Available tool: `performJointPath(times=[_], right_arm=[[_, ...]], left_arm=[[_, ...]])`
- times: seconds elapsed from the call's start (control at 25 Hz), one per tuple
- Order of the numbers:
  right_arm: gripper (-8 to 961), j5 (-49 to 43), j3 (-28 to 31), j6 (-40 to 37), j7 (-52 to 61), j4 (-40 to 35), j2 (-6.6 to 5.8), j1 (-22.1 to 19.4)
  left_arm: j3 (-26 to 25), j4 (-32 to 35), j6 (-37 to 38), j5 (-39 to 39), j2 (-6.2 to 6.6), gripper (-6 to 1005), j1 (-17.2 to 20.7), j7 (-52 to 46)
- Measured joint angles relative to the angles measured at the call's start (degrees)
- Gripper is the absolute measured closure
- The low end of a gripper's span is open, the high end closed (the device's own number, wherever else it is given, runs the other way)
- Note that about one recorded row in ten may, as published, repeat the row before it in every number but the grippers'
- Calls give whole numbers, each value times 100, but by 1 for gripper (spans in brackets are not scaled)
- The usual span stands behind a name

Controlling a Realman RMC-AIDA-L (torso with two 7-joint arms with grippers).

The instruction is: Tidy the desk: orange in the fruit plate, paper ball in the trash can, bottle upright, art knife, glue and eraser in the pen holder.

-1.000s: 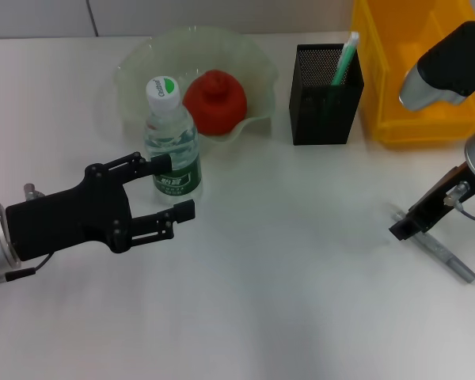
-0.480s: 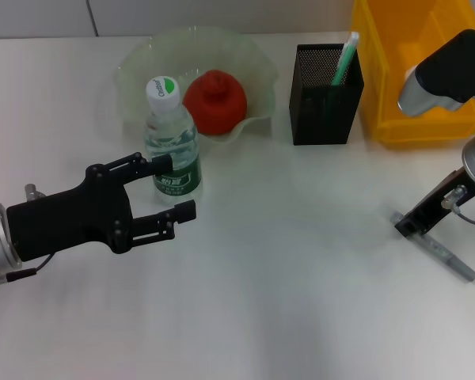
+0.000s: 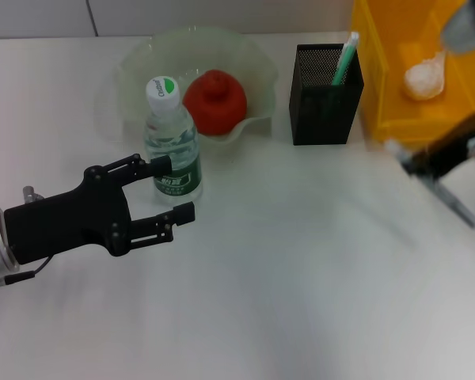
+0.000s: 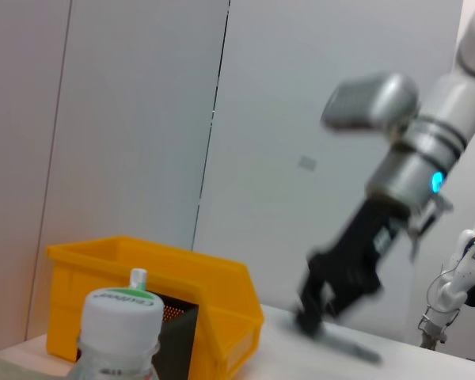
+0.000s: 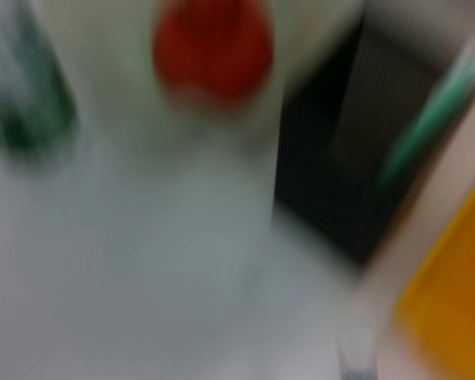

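The bottle (image 3: 172,138) stands upright in front of the fruit plate (image 3: 142,67), which holds the orange (image 3: 214,99). My left gripper (image 3: 172,188) is open, its fingers beside the bottle's label. The pen holder (image 3: 321,111) holds a green-white stick (image 3: 345,57). The paper ball (image 3: 424,77) lies in the trash can (image 3: 396,127). My right gripper (image 3: 416,164) is shut on the grey art knife (image 3: 457,207) and holds it above the table in front of the trash can. It also shows in the left wrist view (image 4: 317,313). The eraser is out of view.
The table's edge runs behind the fruit plate and trash can. The right wrist view is smeared; it shows the orange (image 5: 212,47), the pen holder (image 5: 332,182) and the trash can (image 5: 451,317).
My right gripper has lifted the art knife off the table and moved it up and toward the trash can. The right arm no longer covers the paper ball. The left arm has not moved.
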Motion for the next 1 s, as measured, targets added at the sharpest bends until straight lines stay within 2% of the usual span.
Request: performJointPath(times=[0.12,0.24,0.36,0.4,0.48,0.6,0.68,0.8,1.0], right_arm=[[811,1123,602,420,-343,-772,0,-399],[812,2851,1019,1377,-1179,-613,2,-813],[812,4769,1182,2431,-2349,505,-6,-968],[812,5505,1269,2630,-2875,1137,-14,-911],[813,6858,1484,2745,-3974,2464,-25,-679],[813,8221,1956,2619,-5441,4378,-57,-135],[814,8581,2242,2615,-6037,5306,-78,199],[815,8527,2452,2852,-6454,6085,-83,527],[812,8408,2421,3309,-6577,6386,-31,658]], left_arm=[[0,1,41,-9,0,200,7,9],[0,-24,50,-13,0,200,10,41],[0,-35,49,-15,-1,200,9,49],[-1,-36,43,-7,-10,200,7,50],[0,-34,42,3,-22,200,4,51],[0,-23,48,15,-33,200,6,52],[0,-22,49,11,-32,200,16,53],[0,-38,48,-11,-21,200,27,53],[0,-7,43,-10,-28,200,22,53]])
